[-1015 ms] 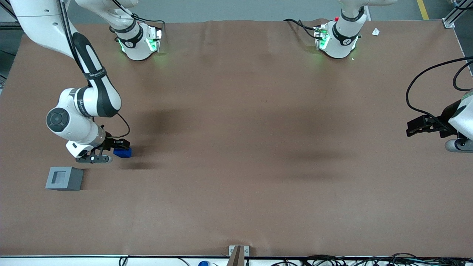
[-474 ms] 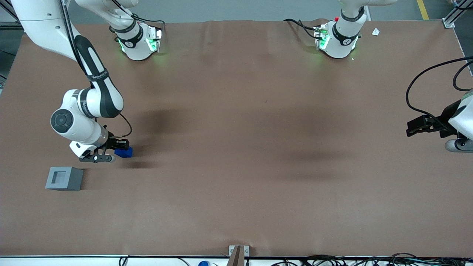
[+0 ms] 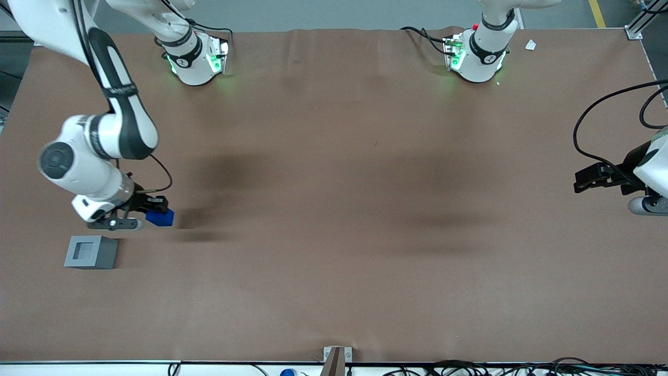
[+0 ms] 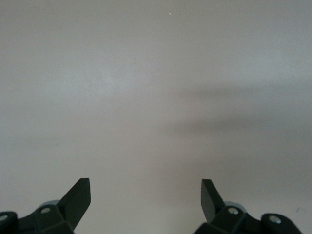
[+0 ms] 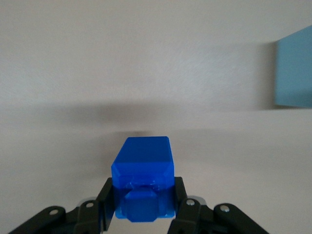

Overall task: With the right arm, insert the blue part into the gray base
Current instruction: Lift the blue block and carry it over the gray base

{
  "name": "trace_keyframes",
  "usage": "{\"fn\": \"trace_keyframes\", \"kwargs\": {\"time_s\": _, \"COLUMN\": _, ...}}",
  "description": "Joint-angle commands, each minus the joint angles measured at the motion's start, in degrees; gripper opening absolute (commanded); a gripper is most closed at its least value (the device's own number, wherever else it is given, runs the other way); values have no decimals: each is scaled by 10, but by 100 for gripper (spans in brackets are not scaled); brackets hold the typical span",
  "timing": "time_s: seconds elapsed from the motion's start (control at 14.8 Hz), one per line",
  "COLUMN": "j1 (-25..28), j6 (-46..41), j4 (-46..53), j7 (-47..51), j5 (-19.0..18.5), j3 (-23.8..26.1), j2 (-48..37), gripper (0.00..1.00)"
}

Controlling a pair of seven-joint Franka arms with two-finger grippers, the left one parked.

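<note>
The right arm's black gripper [image 3: 155, 209] is shut on the blue part [image 3: 160, 218] and holds it well above the table, a little farther from the front camera than the gray base [image 3: 91, 252]. The gray base sits on the table with its square socket facing up, toward the working arm's end. In the right wrist view the blue part [image 5: 144, 180] sits between the black fingers [image 5: 106, 202], its narrower stub facing the camera, and the gripper [image 5: 143, 204] closes on both sides. One side of the gray base [image 5: 294, 67] shows there, apart from the blue part.
The brown table [image 3: 339, 209] spreads wide toward the parked arm's end. Two white arm pedestals [image 3: 195, 57] stand at the table's back edge. A small bracket [image 3: 336, 357] and cables lie at the front edge.
The right arm has risen a little, carrying the blue part with it. The gray base has not moved.
</note>
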Motion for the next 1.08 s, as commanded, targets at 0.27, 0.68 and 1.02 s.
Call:
{"fn": "trace_keyframes", "kwargs": {"time_s": 0.27, "j1": -42, "j6": -124, "j4": 133, "j7": -65, "j5": 1, "j3": -35, "j2": 16, "gripper": 3}}
{"fn": "trace_keyframes", "kwargs": {"time_s": 0.68, "j1": -89, "j6": -166, "j4": 265, "j7": -123, "j5": 2, "j3": -58, "j2": 117, "gripper": 3}}
{"fn": "trace_keyframes", "kwargs": {"time_s": 1.02, "j1": -104, "j6": -208, "j4": 372, "j7": -157, "j5": 15, "j3": -73, "j2": 198, "gripper": 2}}
